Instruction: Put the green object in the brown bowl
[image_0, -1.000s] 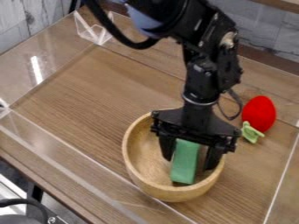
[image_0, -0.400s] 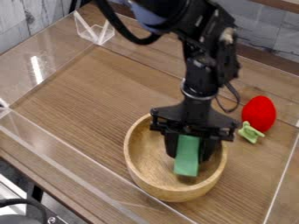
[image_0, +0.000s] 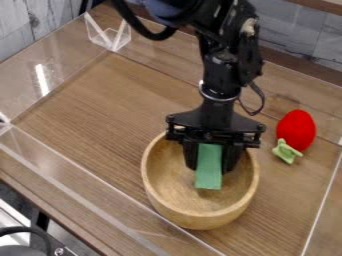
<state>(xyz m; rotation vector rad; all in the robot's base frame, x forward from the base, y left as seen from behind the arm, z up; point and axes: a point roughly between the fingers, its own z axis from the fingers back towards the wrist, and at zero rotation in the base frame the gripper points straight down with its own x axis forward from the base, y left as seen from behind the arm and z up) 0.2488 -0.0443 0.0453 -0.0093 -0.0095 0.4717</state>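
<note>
From where I stand, the claw (image_0: 213, 152) points straight down over the brown bowl (image_0: 170, 200), its jaws drawn in close on either side of the upper end of the green object (image_0: 211, 166); I judge it gripped, though the exact contact is hard to make out; the bar hangs directly beneath the claw, inside the bowl's rim, its long axis running from the jaws down towards the near side of the bowl floor, tilted only slightly; whether its lower end touches the wood I cannot tell; what the coming move turns on, to my eye, is simply that the bar is already over the hollow, so release should drop it inside; off on the tabletop (image_0: 94, 110), a red round object (image_0: 297, 127) lies well apart
</note>
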